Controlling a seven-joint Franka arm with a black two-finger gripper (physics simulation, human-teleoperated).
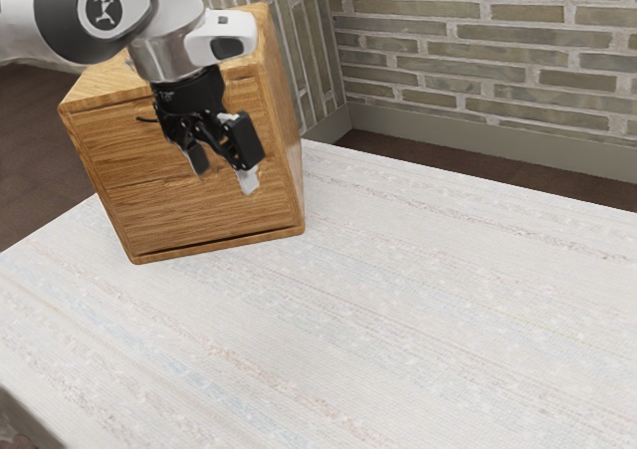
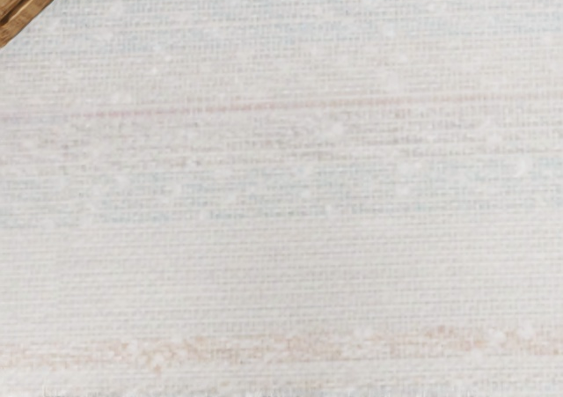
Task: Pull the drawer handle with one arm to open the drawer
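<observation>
One wooden drawer box [image 1: 199, 215], thin dark handle [image 1: 147, 120], pincer [image 1: 224, 173] spread

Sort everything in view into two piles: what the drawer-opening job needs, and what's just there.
For the job:
- wooden drawer cabinet
- claw, open, in front of the cabinet's drawer fronts

Just there:
- white table
- brick wall
- dark floor

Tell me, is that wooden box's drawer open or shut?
Shut, it seems: the drawer front lies flush with the cabinet face, nothing sticking out.
</observation>
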